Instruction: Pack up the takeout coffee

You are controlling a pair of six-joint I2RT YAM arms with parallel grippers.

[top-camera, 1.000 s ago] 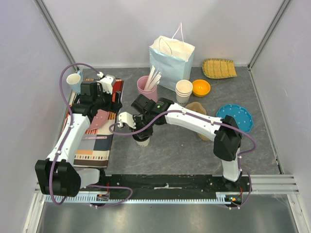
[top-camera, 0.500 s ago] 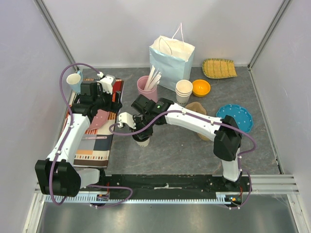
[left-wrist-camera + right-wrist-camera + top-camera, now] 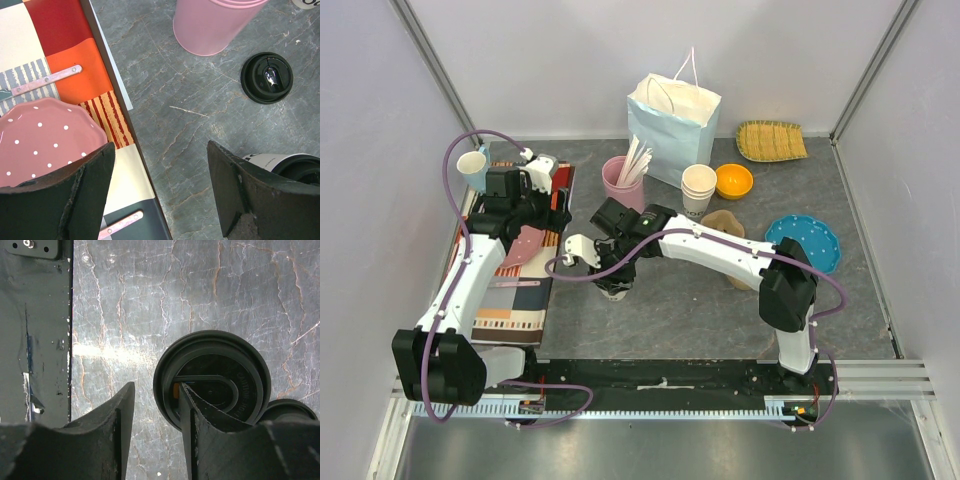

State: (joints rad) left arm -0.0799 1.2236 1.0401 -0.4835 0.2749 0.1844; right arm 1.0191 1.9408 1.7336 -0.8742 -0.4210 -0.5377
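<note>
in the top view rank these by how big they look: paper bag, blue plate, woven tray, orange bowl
1. paper bag, clearly largest
2. blue plate and woven tray: they look too alike to rank, the plate perhaps a touch bigger
3. orange bowl, smallest

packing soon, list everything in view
bag: 1, pale blue, back
coffee cup: 1, white, black lid, under right tool
pink cup: 1, pink, left of bag
loose lid: 1, black, by pink cup
paper cups: 1 stack, white, by bag
bowl: 1, orange, right of stack
woven tray: 1, tan, back right
plate: 1, blue, right
mat: 1, multicoloured, left
dotted plate: 1, pink, on mat
utensil handles: 2, pink, on mat
mug: 1, blue, back left
brown item: 1, brown, by stack
left tool: 1, open, over mat edge
right tool: 1, open, over coffee cup
</note>
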